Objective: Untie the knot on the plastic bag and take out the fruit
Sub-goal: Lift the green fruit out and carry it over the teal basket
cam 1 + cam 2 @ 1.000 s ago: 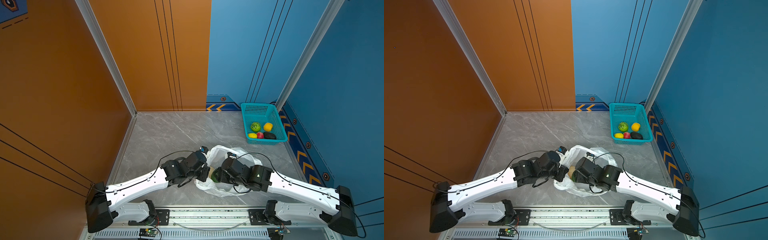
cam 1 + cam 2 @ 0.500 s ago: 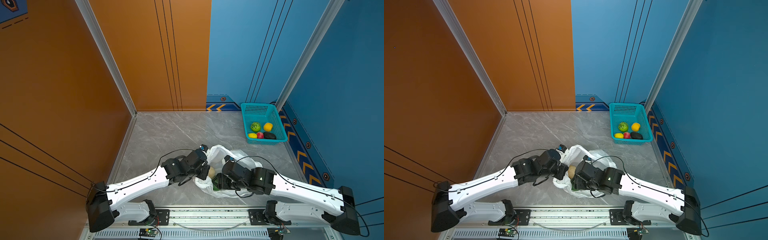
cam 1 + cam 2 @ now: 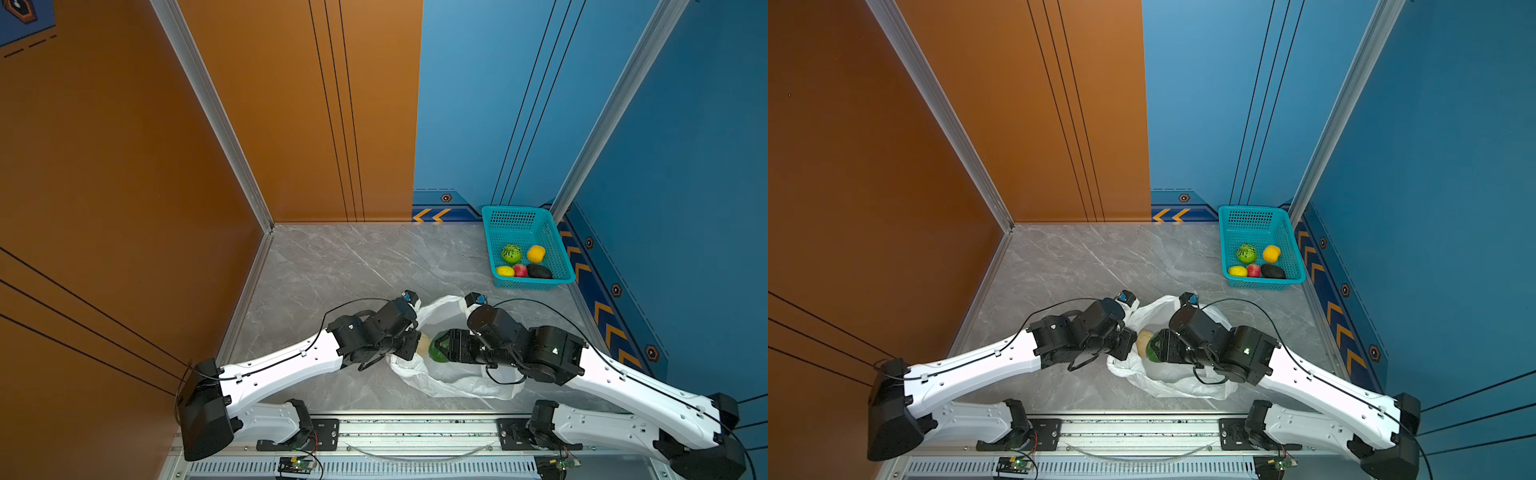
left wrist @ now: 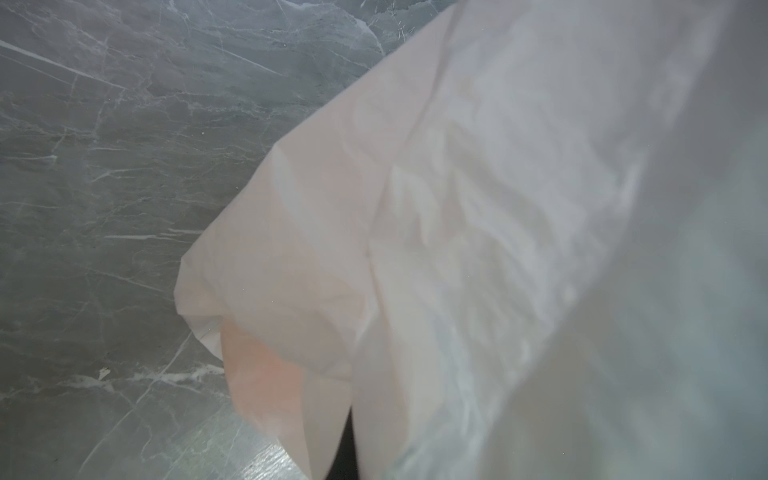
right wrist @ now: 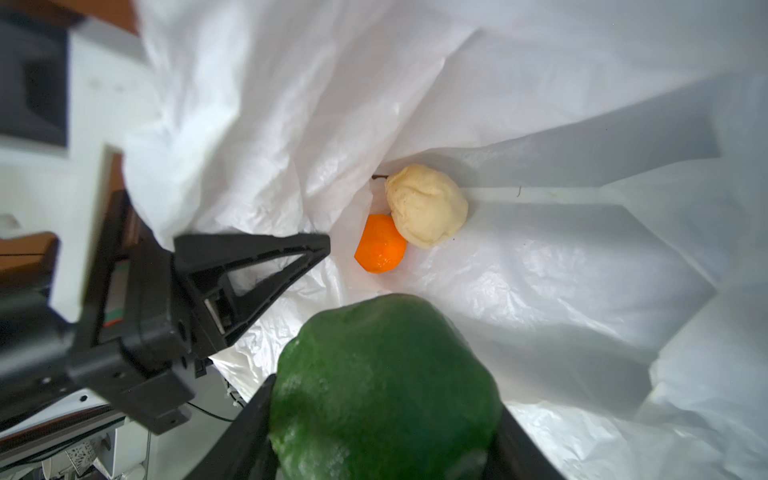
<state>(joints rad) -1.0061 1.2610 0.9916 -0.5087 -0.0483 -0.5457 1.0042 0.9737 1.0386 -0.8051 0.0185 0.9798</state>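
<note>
Crinkly white plastic bag (image 3: 453, 382) lies open-mouthed at the table's (image 3: 353, 266) front. Left gripper (image 5: 309, 252) is clenched on its rim. Right gripper (image 3: 451, 351) grasps a green mango (image 5: 386, 374) at the mouth. Cream fruit (image 5: 426, 205) and orange (image 5: 380, 243) touch inside. Basket (image 3: 556, 249) of fruit stands well apart.

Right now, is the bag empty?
Not empty: an orange and a cream fruit lie inside the bag; the right gripper holds a green fruit.

My right tool (image 5: 386, 399) grips the green mango (image 5: 382, 357); the crinkly white plastic bag (image 3: 457, 384) lies open, round orange fruit (image 5: 380, 245) and cream knobbly fruit (image 5: 426, 205) inside
</note>
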